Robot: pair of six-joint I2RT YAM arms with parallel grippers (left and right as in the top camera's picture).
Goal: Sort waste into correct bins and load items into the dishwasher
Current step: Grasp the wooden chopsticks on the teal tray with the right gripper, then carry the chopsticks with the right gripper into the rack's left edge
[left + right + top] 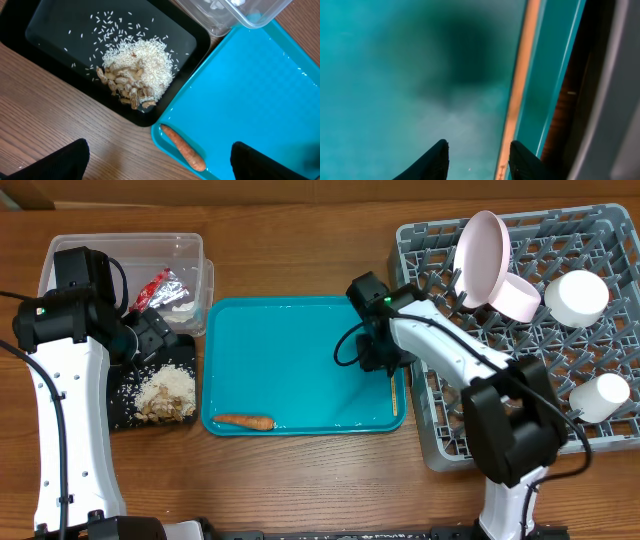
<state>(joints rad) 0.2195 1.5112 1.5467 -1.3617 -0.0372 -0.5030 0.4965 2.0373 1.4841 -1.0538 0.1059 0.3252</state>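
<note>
My right gripper (388, 366) (477, 162) is low over the right edge of the teal tray (300, 350), open. A thin wooden chopstick (520, 90) (395, 395) lies on the tray between the fingers, close to the right fingertip (525, 160). My left gripper (165, 338) (157, 165) hangs wide open and empty above the black tray. The carrot (245, 421) (182, 147) lies in a corner of the teal tray. Rice and nut shells (135, 70) sit in the black tray (125, 405). The foil wrapper (160, 288) is in the clear tub (195, 250). The grey rack (440, 445) holds the pink plate (482, 255), white bowl (577, 298) and cup (602, 395).
The teal tray sits between the black tray on its left and the rack on its right, with narrow gaps of wooden table (300, 240). The rack's wall (615, 100) stands right beside my right gripper.
</note>
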